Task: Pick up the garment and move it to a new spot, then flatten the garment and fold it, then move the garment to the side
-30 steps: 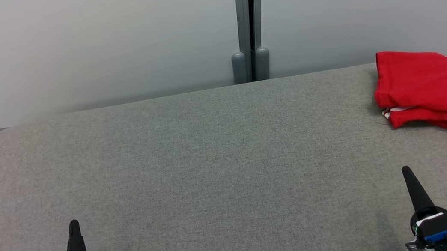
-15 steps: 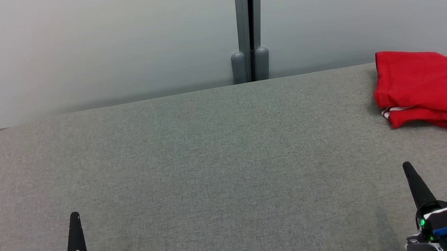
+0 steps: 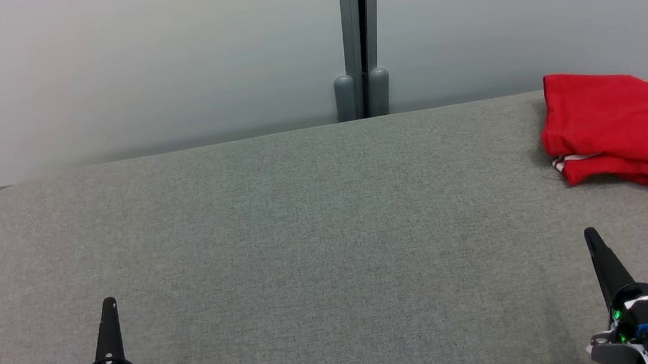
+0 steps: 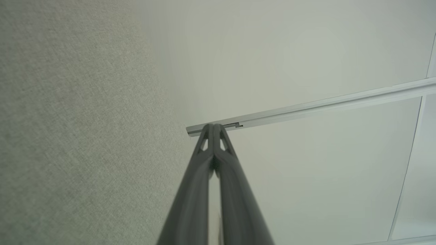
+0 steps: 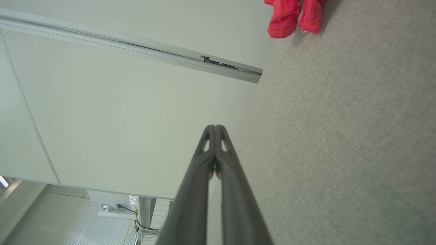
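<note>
We hold left pincer (image 3: 108, 304) and right pincer (image 3: 589, 235) pressed together above the worktop (image 3: 307, 240); the folded garment (image 3: 610, 119) lies far right.

An office-like lab is suggested: pale partition panels (image 3: 127, 64) joined by a metal post (image 3: 363, 26) are seen behind the grey tabletop (image 3: 307, 240).

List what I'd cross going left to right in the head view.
First the left gripper, jaws shut → grey wall post → red garment. The right gripper overlaps the garment sideways, so it is left unranked.
</note>
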You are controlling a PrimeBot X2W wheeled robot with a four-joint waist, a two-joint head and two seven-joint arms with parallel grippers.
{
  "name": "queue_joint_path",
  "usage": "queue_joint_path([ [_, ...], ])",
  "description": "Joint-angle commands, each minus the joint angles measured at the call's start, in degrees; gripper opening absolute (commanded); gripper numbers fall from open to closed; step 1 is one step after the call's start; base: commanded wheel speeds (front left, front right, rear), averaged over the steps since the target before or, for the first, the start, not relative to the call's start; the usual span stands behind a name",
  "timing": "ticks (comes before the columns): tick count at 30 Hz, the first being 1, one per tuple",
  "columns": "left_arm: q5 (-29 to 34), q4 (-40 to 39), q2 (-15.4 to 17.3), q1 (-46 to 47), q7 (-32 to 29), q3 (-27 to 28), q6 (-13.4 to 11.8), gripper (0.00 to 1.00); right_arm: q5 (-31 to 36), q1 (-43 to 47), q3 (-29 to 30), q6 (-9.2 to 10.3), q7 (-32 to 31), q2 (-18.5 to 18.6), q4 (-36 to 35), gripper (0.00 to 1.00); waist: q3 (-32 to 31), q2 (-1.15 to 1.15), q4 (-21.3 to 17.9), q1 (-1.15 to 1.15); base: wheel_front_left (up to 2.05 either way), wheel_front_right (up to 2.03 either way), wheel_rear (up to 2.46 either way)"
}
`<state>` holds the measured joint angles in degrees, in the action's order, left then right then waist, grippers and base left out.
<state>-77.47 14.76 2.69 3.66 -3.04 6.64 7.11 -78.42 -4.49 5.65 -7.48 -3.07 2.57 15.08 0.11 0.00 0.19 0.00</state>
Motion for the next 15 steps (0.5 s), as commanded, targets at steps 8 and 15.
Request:
queue_joint_path([
  [8,-4.8,-0.6,0.3,1.7,-1.3,-0.1,0.5,0.0,-4.6,-1.4,0.4,-0.03,-1.2,0.5,-0.8,0.0,0.0,0.0,-0.1,0.0,0.0,0.0,0.0],
  [15,-8.1,-0.6,0.3,2.0,-2.0,-0.1,0.6,0.0,-7.7,-1.6,0.6,-0.03,-2.0,0.5,-0.9,0.0,0.0,0.0,-0.1,0.0,0.0,0.0,0.0],
])
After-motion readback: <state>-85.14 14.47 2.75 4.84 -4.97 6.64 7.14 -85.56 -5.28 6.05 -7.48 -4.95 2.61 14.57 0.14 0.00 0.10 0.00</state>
